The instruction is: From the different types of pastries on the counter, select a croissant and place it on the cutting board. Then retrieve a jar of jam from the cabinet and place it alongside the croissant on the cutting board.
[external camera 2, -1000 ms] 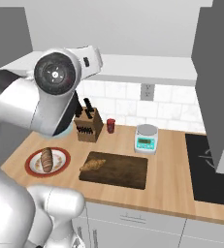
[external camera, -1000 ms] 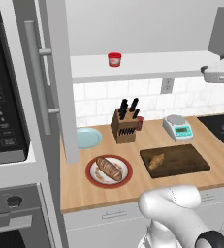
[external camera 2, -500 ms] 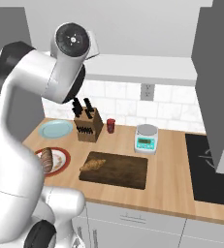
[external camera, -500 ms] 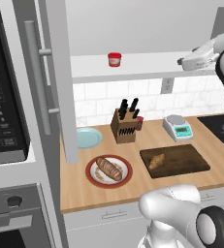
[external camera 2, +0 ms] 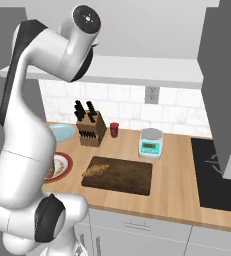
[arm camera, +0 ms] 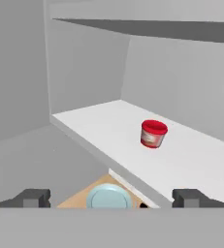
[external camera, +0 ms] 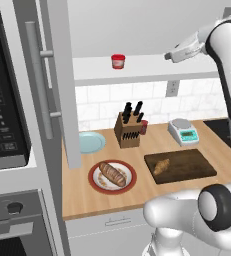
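Light grey cabinet (external camera: 62,90) walls and a flat white shelf (arm camera: 108,128) frame the scene, with the door swung open and its long metal bar handle (external camera: 37,80) facing the left base view. Raised to shelf height at the cabinet's right side, the gripper (arm camera: 111,197) has its two dark fingertips (arm camera: 33,197) spread wide apart with nothing between them (in the left base view its end is too small to read the jaws). Ahead of it, well apart and untouched, the jar of jam (arm camera: 153,133) stands upright on the shelf, red with a pale band, toward the shelf's left end.

Below the shelf lies the counter (external camera: 142,187) of light tan wood. On it the cutting board (external camera 2: 132,177) rests flat, and the croissant (external camera 2: 95,170) sits on the board's left part, with one end reaching the left edge. To the board's left a red-rimmed plate (external camera: 94,181) carries the longer scored loaf (external camera: 113,173). Behind that sits a pale blue plate (external camera: 91,142), also visible under the shelf edge in the hand view (arm camera: 108,197). A knife block (external camera 2: 89,129) stands at the back, a small dark red cup (external camera 2: 114,129) just beside it, and a kitchen scale (external camera 2: 150,143) farther right, near the black cooktop (external camera 2: 219,175).
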